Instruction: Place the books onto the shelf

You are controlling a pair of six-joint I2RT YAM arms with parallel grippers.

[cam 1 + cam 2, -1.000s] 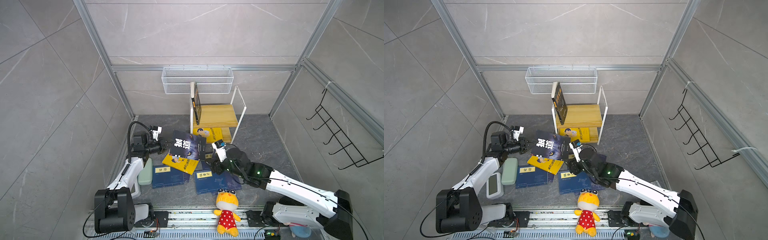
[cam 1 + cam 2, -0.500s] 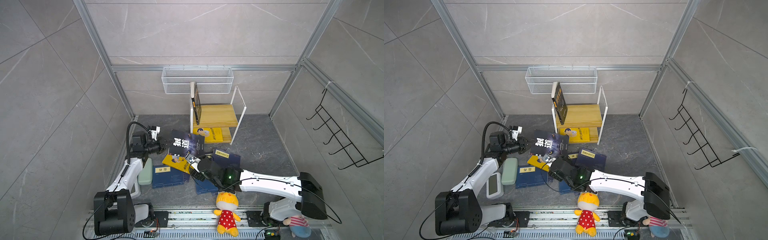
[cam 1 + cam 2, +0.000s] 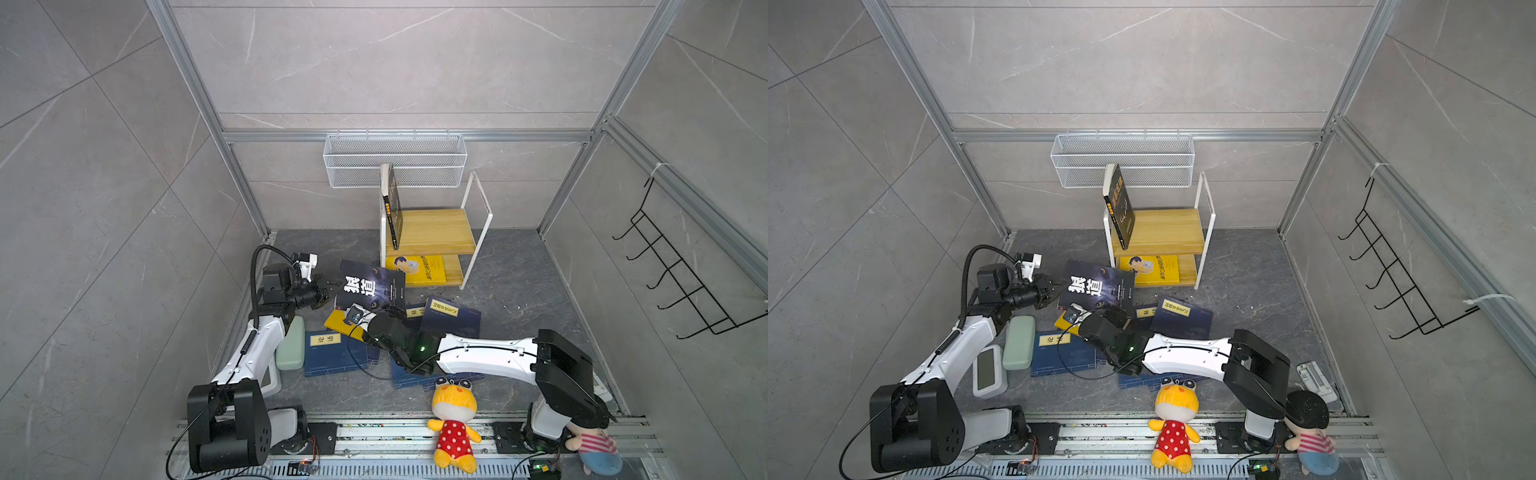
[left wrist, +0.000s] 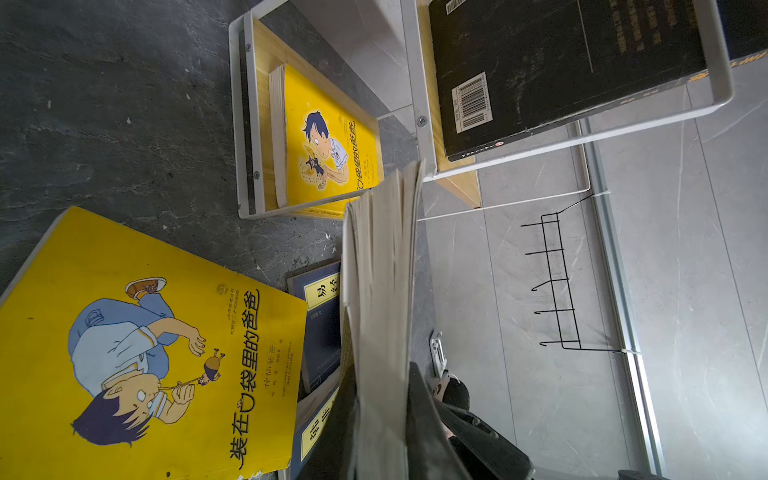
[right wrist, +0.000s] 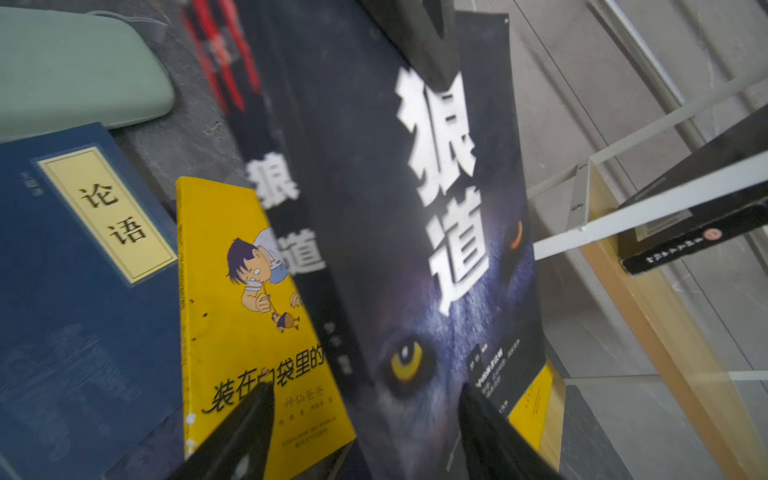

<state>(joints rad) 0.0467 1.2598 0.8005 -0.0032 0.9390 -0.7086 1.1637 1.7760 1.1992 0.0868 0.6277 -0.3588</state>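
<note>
My left gripper (image 3: 332,291) is shut on the left edge of the black wolf-face book (image 3: 372,286) and holds it raised and tilted; its page edge (image 4: 382,291) runs out from the shut jaws. My right gripper (image 5: 368,419) is open at that book's lower end, and I cannot tell whether it touches the book. A yellow cartoon-boy book (image 3: 338,322) lies on the floor under it. Navy books (image 3: 334,349) (image 3: 451,316) lie on the floor. The shelf (image 3: 432,228) has a black book (image 3: 392,208) upright on its top board and a yellow book (image 3: 419,270) on its lower one.
A green case (image 3: 291,349) and a white clock (image 3: 988,372) lie by the left arm. Two plush toys (image 3: 453,424) (image 3: 594,444) sit at the front rail. A white wire basket (image 3: 395,162) hangs behind the shelf, and a black hook rack (image 3: 681,282) hangs on the right wall.
My right arm has swung left, away from the right-hand navy books, and its open gripper now sits at the wolf book's lower end. The left gripper still holds that book in about the same place.
</note>
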